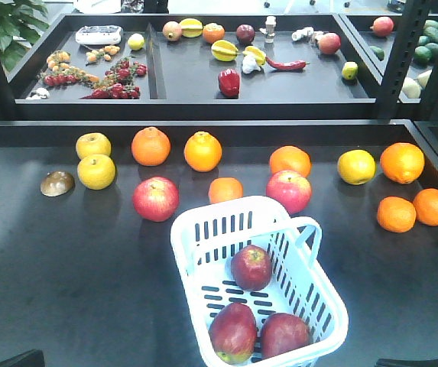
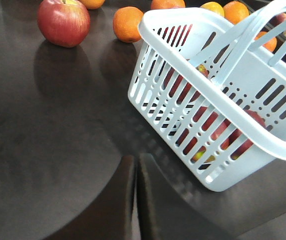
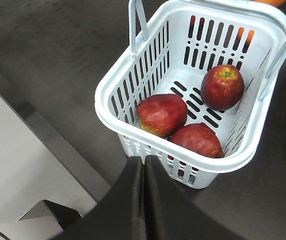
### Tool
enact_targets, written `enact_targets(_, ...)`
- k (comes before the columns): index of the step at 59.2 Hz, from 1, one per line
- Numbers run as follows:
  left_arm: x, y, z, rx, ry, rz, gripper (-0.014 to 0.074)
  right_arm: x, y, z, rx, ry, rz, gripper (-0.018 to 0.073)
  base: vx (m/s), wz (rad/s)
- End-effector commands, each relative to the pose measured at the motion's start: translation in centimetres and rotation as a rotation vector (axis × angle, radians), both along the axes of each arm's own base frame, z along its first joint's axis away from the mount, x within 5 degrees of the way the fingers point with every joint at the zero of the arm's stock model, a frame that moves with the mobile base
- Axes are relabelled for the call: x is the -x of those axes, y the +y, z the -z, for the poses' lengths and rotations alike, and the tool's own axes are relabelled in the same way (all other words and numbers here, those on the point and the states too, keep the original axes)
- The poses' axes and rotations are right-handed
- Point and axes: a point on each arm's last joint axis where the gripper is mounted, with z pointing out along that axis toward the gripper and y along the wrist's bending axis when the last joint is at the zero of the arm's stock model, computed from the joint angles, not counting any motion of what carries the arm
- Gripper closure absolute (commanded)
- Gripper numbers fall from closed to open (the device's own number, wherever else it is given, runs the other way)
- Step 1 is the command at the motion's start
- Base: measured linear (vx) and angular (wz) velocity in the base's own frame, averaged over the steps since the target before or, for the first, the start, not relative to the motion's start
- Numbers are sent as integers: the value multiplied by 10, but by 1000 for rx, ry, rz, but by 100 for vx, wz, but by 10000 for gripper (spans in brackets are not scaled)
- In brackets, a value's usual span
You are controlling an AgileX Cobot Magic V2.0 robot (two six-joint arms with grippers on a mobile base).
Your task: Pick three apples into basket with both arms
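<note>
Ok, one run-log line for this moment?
apples: three in basket | left pincer: shut, empty | right pincer: shut, empty | task: looks complete

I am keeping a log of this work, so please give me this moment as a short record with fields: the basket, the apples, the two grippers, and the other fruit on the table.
basket: white-blue basket near the front of the dark table
apples in basket: three dark red apples, all inside
left gripper: shut, empty, beside the basket
right gripper: shut, empty, beside the basket
fruit left on table: two lighter red apples, oranges, yellow apples
task state: looks finished
</note>
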Motion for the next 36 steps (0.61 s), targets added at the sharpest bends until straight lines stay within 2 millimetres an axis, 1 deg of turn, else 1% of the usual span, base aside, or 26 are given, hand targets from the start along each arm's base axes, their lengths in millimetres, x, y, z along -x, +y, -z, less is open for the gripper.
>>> enact_targets(1,-7,0,-16,-12,-164,-13,603,-4,1,-12,-42,-57,22,565,0,0)
enact_targets(5,-10,3,-21,-40,-231,-36,603,-4,1,-12,-43,-57,22,565,0,0)
enact_targets(11,-15,12,-27,-44,-308,-138,603,-4,1,-12,-42,-56,22,565,0,0)
enact_targets(18,-17,24,-32,-46,-354,-255,603,-4,1,-12,-42,-56,22,565,0,0)
enact_targets(26,-8,32,-40,-86,-451,-292,603,-4,1,-12,-42,-56,22,565,0,0)
enact_targets(36,16,39,-49,-125,-593,-318,603,-4,1,-12,-42,-56,22,565,0,0)
